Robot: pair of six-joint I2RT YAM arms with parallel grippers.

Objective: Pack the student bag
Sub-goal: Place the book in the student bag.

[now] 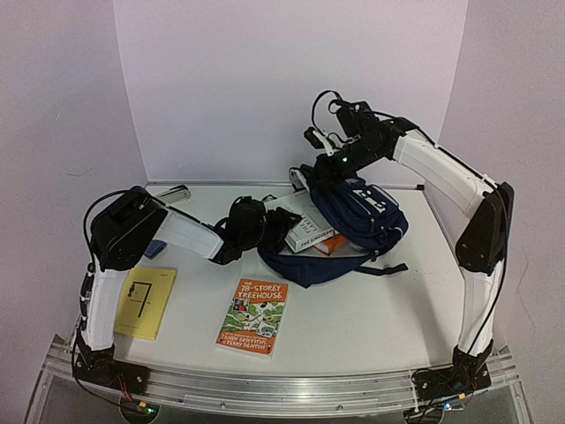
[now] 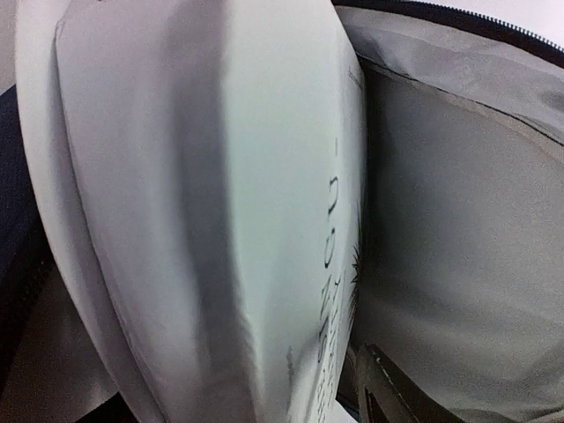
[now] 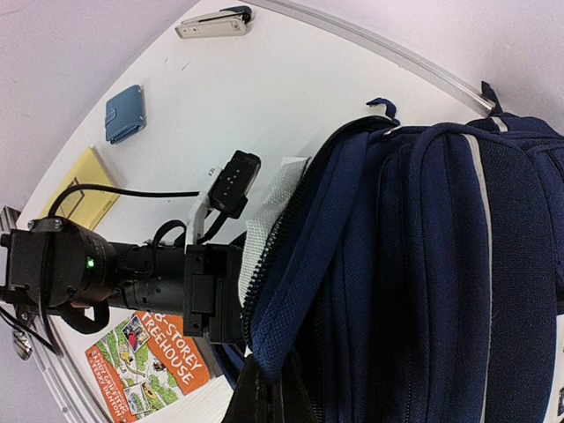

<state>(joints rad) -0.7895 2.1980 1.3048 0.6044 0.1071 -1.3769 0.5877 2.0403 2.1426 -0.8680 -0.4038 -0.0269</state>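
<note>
The dark navy student bag [image 1: 362, 212] lies at the table's back centre with its mouth facing left. My left gripper [image 1: 252, 225] is at the mouth, shut on a white book [image 1: 305, 231]. In the left wrist view the white book [image 2: 203, 203] fills the frame, with the bag's grey lining [image 2: 467, 220] to its right and one finger [image 2: 392, 392] at the bottom. My right gripper [image 1: 331, 163] is above the bag. In the right wrist view my right gripper [image 3: 280, 388] is shut on the bag's [image 3: 441, 264] zipped opening edge and holds it up.
An orange Treehouse book [image 1: 253, 315] and a yellow booklet [image 1: 146, 302] lie on the near table. A small blue case [image 1: 156, 250] and a stapler [image 1: 172, 193] lie at the left back. Another orange-edged book [image 1: 331, 246] sits under the white one at the bag's mouth.
</note>
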